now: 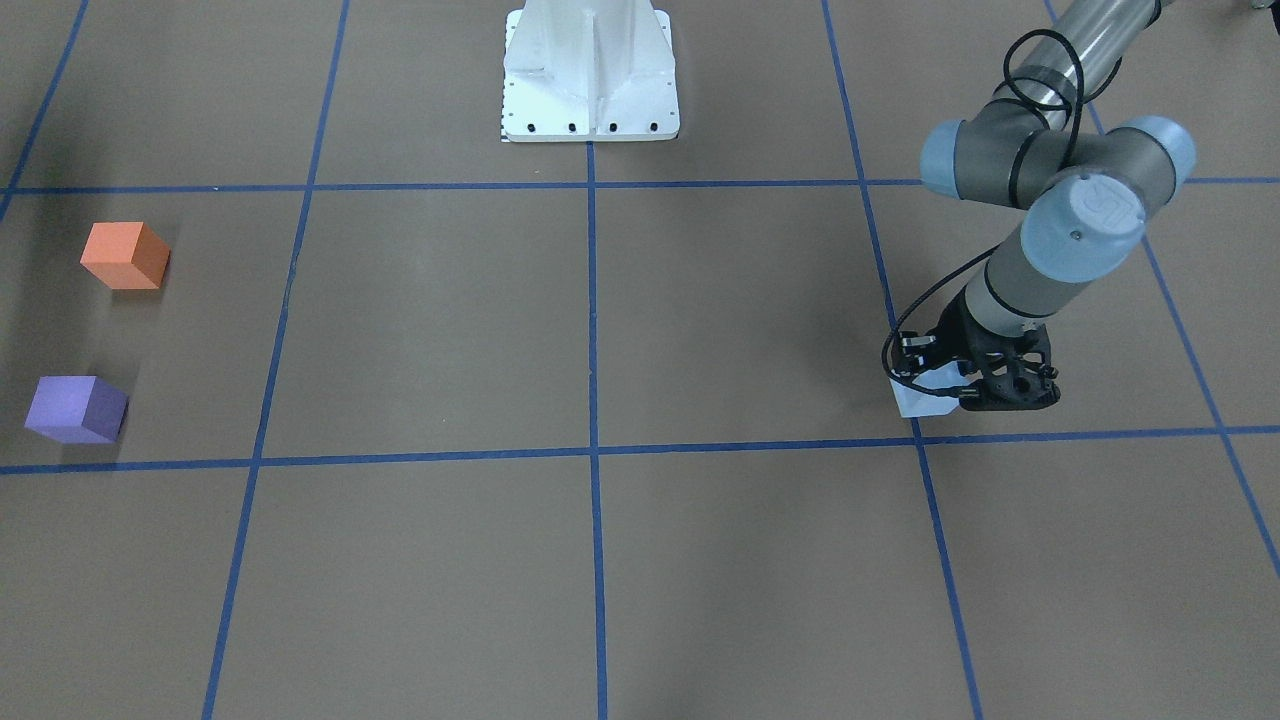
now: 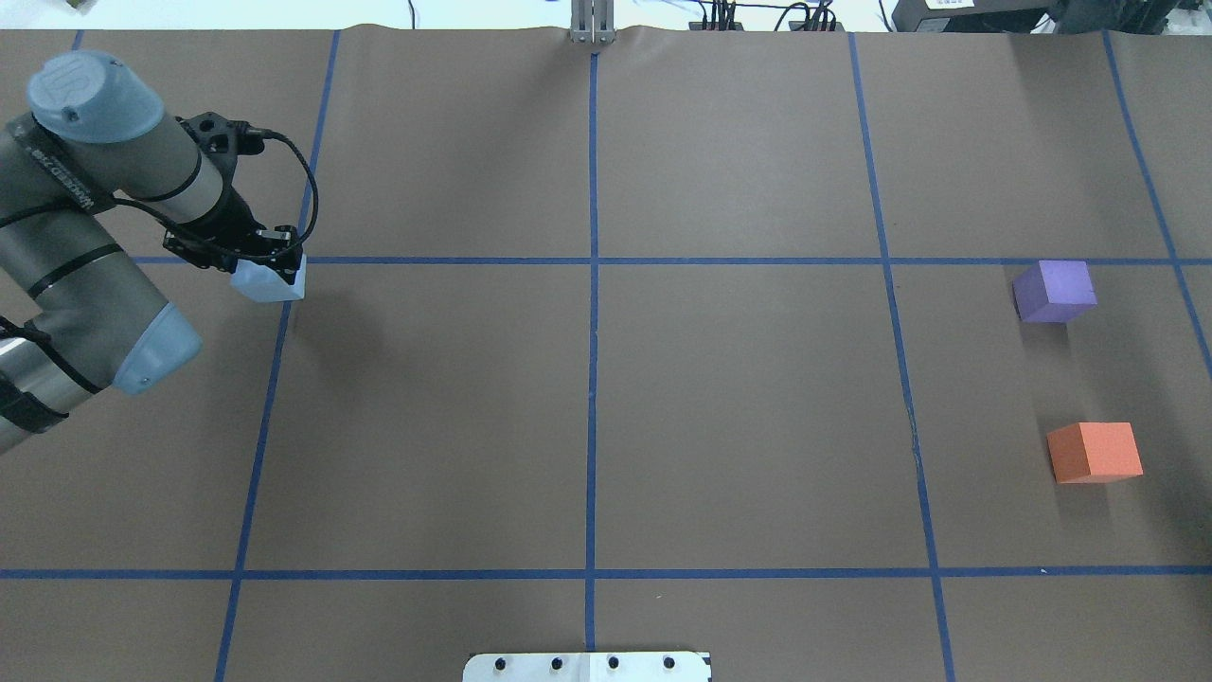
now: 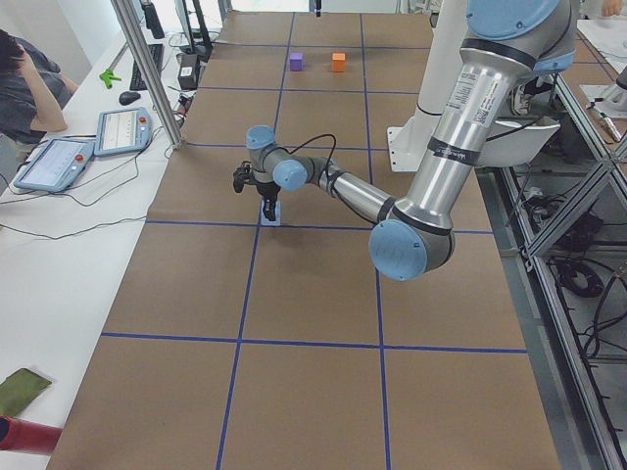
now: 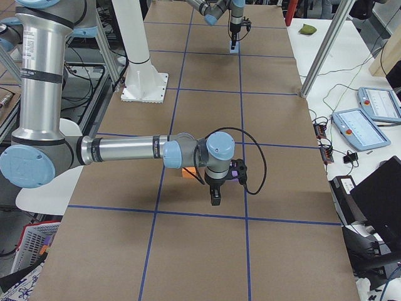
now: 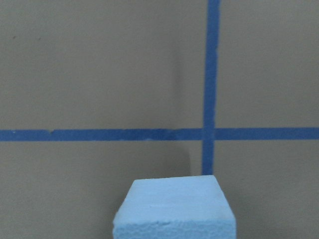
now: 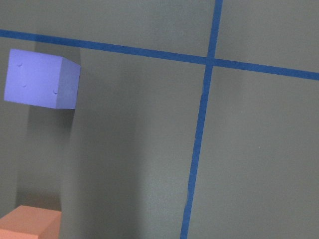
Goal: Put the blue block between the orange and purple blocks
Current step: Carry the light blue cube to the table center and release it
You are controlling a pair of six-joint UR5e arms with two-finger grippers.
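The light blue block [image 2: 272,284] is held just above the brown table at the far left, by a blue tape crossing. It also shows in the front view [image 1: 918,397] and the left wrist view [image 5: 174,211]. My left gripper [image 2: 258,263] is down over it, shut on its sides. The purple block [image 2: 1054,291] and the orange block [image 2: 1094,452] stand apart at the far right, with a gap between them. My right gripper [image 4: 215,198] hangs above the table near the orange block [image 4: 187,173]. It shows only in the exterior right view, so I cannot tell its state.
The robot's white base [image 1: 590,75] stands at the middle of the near table edge. Blue tape lines [image 2: 593,284] divide the brown table [image 2: 739,407] into squares. An operator and tablets [image 3: 122,129] are on the side bench beyond the table.
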